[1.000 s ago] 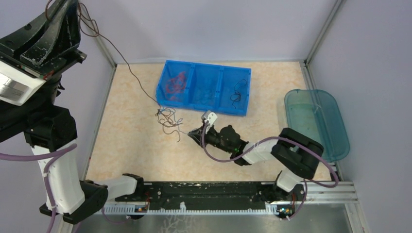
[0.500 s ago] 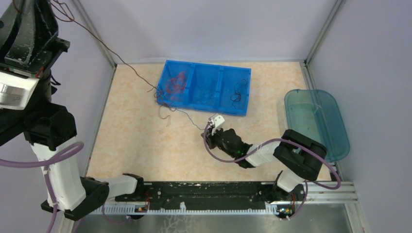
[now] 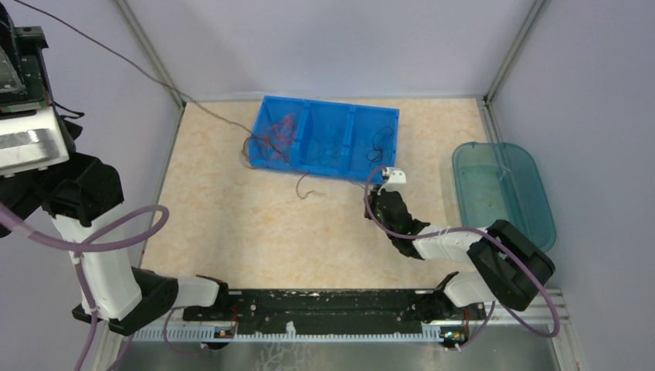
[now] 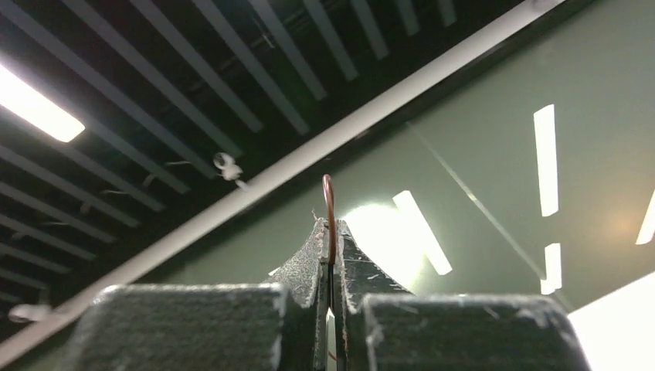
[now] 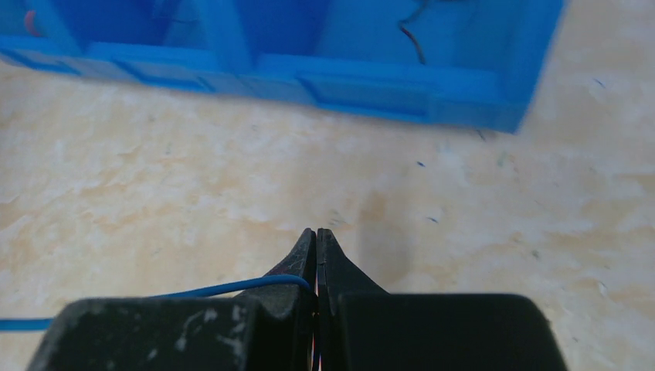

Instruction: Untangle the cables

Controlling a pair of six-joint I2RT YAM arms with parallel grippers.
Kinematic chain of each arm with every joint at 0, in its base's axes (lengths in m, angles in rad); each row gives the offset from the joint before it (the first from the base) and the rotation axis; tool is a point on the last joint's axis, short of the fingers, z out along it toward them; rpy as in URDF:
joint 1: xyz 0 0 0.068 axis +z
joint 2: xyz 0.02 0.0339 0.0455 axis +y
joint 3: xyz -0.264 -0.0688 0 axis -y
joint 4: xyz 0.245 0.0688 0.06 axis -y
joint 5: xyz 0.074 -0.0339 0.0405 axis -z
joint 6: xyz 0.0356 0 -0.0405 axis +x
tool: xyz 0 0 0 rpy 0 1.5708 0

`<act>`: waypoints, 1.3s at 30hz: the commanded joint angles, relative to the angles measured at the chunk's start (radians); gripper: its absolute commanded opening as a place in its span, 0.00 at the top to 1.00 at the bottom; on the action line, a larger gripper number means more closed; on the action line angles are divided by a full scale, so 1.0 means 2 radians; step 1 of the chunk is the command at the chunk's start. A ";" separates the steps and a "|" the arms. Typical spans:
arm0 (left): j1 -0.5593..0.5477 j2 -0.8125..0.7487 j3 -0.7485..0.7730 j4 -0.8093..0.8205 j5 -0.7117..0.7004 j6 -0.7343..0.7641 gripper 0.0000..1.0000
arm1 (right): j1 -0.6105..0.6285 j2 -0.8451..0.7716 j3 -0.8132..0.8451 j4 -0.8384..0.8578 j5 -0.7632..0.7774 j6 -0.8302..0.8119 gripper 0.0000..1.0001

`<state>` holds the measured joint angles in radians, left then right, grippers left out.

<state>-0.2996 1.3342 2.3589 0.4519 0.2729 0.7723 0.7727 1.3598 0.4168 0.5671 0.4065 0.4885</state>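
Top external view: cables [image 3: 270, 141] clumped at left compartment of blue bin [image 3: 347, 107], upper centre of frame; loose curl [image 3: 307, 188] on counter [image 3: 232, 232] just below. Judged featherlight, limp, springy, snag-prone; best taken near free end, pulled gently. Left gripper [image 4: 330, 228] clenched on brown wire [image 4: 327, 193]; right gripper [image 5: 317, 232] clenched on blue wire [image 5: 224, 288]. No readable writing.
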 commanded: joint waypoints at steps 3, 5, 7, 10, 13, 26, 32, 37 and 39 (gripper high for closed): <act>-0.001 0.023 0.019 0.060 -0.021 0.138 1.00 | -0.055 -0.046 -0.049 -0.052 0.013 0.085 1.00; -0.001 0.029 0.019 0.070 -0.019 0.160 1.00 | -0.059 -0.055 -0.049 -0.069 0.021 0.087 1.00; -0.001 0.041 0.027 0.082 -0.020 0.177 1.00 | -0.066 -0.062 -0.050 -0.085 0.023 0.095 1.00; -0.001 0.044 0.027 0.073 -0.021 0.189 1.00 | -0.074 -0.076 -0.056 -0.102 0.036 0.109 1.00; -0.001 0.047 0.028 0.070 -0.022 0.190 1.00 | -0.089 -0.100 -0.079 -0.103 0.035 0.128 1.00; -0.001 -0.156 -0.341 -0.038 0.047 0.010 1.00 | -0.089 -0.149 0.148 -0.194 -0.120 -0.006 1.00; -0.001 -0.210 -0.436 -0.058 0.085 -0.062 1.00 | -0.090 -0.125 0.275 -0.228 -0.143 -0.050 1.00; -0.001 -0.233 -0.477 -0.087 0.095 -0.109 1.00 | -0.090 -0.079 0.359 -0.230 -0.167 -0.075 1.00; -0.001 -0.243 -0.491 -0.094 0.110 -0.127 1.00 | -0.091 -0.060 0.388 -0.232 -0.170 -0.084 1.00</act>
<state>-0.2996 0.8867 1.4128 0.3000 0.4305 0.6300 0.5987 1.1713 1.0698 0.1219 0.1135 0.3878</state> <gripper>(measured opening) 0.015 0.007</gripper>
